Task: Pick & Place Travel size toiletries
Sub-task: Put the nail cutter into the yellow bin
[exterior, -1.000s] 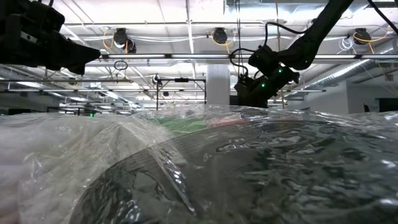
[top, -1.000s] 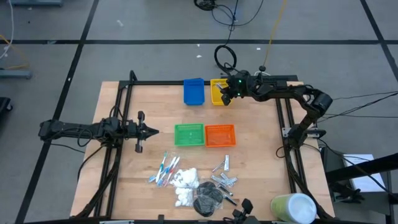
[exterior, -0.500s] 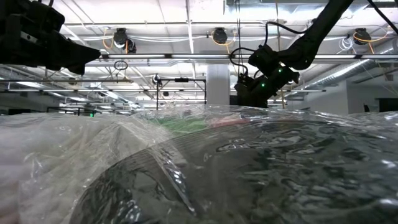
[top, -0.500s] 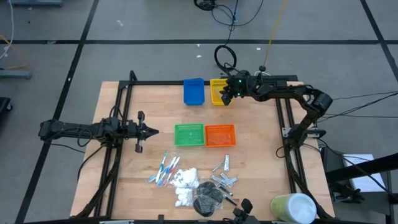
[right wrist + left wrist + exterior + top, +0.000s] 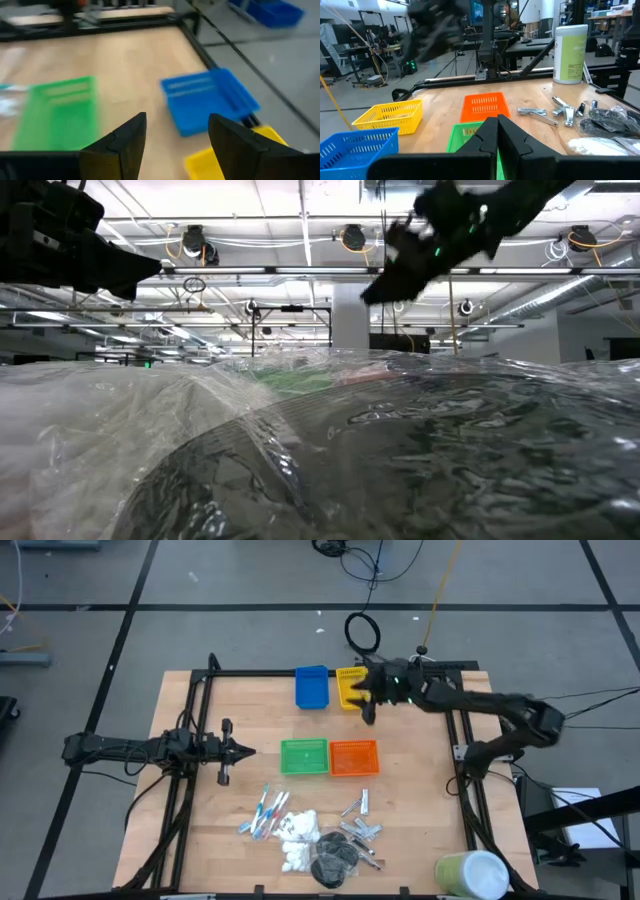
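Observation:
The travel size toiletries lie in a heap near the table's front edge: toothbrush-like sticks (image 5: 265, 812), white pads (image 5: 297, 830), black discs (image 5: 333, 862) and silvery metal pieces (image 5: 360, 830). The metal pieces (image 5: 560, 109) also show in the left wrist view. My right gripper (image 5: 366, 705) hangs open and empty in the air by the near edge of the yellow bin (image 5: 350, 686), high up in the low view (image 5: 378, 288). In its wrist view (image 5: 177, 145) nothing lies between the fingers. My left gripper (image 5: 246, 750) waits shut at the table's left, pointing level (image 5: 497, 131).
A blue bin (image 5: 312, 686) stands beside the yellow one at the far edge. A green bin (image 5: 304, 756) and an orange bin (image 5: 354, 757) sit mid-table. A large pale cylinder (image 5: 472, 875) stands at the near right corner. Crinkled clear plastic (image 5: 320, 450) fills the low view's foreground.
My right gripper has risen well above the yellow bin and drawn a little toward the table's near edge, its arm swinging out to the right. The toiletries and bins have stayed in place.

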Controlling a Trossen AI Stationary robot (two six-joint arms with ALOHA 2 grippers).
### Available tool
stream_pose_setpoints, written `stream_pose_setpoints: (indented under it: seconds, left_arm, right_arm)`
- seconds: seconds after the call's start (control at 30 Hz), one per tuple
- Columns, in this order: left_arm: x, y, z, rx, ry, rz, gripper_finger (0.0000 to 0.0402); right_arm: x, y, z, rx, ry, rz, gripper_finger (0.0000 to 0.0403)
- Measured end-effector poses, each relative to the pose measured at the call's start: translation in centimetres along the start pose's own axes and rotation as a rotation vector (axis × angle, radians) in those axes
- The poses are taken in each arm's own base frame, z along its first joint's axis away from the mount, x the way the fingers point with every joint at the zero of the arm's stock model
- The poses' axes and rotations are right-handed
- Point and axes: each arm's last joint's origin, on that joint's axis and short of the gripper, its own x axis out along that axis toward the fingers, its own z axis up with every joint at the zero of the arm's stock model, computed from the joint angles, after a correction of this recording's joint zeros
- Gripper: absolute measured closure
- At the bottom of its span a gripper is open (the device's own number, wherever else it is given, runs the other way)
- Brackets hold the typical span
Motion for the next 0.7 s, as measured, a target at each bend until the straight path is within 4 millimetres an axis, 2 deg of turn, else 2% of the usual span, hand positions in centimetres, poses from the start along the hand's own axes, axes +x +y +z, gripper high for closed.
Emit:
stream_pose_setpoints:
  seconds: [0.07,0.17,0.27,0.37,0.5,0.7]
  left_arm:
    - [0.0,0.0,0.0,0.000,0.000,0.000,0.0396]
    - [0.0,0.0,0.0,0.000,0.000,0.000,0.0396]
    - [0.0,0.0,0.0,0.000,0.000,0.000,0.0396]
    - [0.0,0.0,0.0,0.000,0.000,0.000,0.0396]
    - [0.0,0.0,0.0,0.000,0.000,0.000,0.0396]
    - [0.0,0.0,0.0,0.000,0.000,0.000,0.0396]
  right_arm:
    - [-1.6,3.2,0.9,-0.079,0.021,0.023,0.0201]
    - [-3.6,8.1,1.1,-0.177,0.080,0.059,0.0201]
    - [-5.2,12.4,0.4,-0.240,0.148,0.114,0.0201]
    - [-6.4,15.9,-1.1,-0.267,0.218,0.171,0.0202]
    - [-7.4,18.9,-4.1,-0.245,0.271,0.261,0.0202]
    - [-8.3,20.8,-8.6,-0.162,0.380,0.314,0.0202]
